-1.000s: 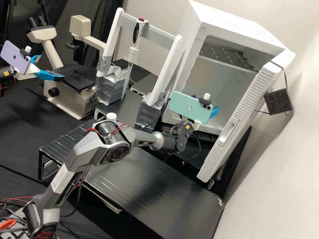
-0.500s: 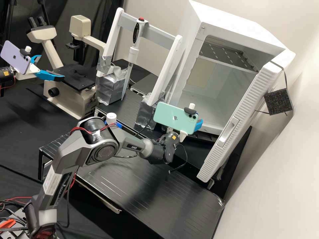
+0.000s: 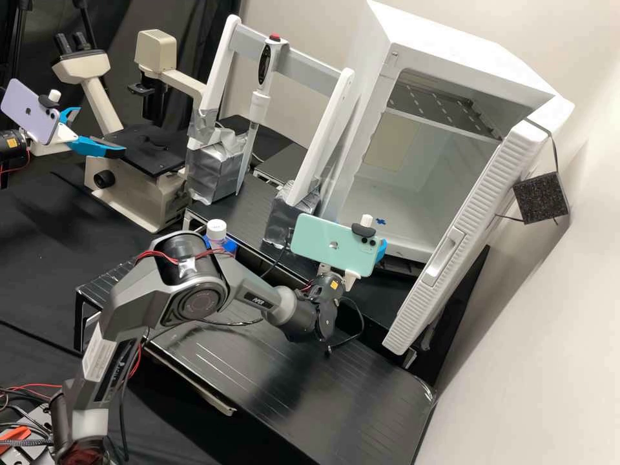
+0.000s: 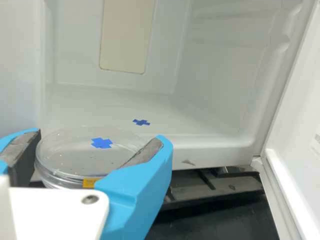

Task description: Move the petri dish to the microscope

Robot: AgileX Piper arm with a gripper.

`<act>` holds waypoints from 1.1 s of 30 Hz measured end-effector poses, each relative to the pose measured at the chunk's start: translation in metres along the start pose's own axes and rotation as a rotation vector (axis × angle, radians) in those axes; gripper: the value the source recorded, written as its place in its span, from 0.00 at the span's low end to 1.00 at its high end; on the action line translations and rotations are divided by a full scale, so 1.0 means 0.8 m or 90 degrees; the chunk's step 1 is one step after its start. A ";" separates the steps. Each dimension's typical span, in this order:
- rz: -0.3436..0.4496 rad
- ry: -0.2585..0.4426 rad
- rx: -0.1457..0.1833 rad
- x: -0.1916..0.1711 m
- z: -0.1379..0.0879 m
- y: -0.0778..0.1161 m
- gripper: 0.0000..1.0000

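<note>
– I am operating remotely; what are you seeing, pls?
– Gripper (image 3: 383,248) is pinching the petri dish (image 4: 75,155) btwn its blue fingers (image 4: 145,187), in front of the open white cabinet (image 3: 420,187).
– And the room, I am asking?
– Black bench top (image 3: 303,387) is reflecting light, pale wall (image 3: 529,361) is rising beside, microscope (image 3: 139,197) is standing well apart from the dish, nr dark cloth (image 3: 197,42).

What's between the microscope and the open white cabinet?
In the high view, a white frame with silver-taped feet stands between them, a slender pipette-like tool mounted on its grey crossbar.
</note>
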 end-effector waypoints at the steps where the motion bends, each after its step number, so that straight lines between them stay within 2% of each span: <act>1: -0.001 0.003 -0.002 -0.004 0.001 0.000 0.00; 9: -0.015 0.031 -0.007 -0.069 -0.002 -0.003 0.00; 13: -0.042 0.016 -0.011 -0.103 -0.013 -0.016 0.00; 19: -0.076 -0.012 -0.031 -0.153 -0.034 -0.033 0.00; 24: -0.064 -0.035 -0.045 -0.183 -0.053 -0.039 0.00; 29: -0.045 -0.036 -0.074 -0.206 -0.086 -0.049 0.00; 33: -0.041 -0.014 -0.104 -0.215 -0.115 -0.060 0.00</act>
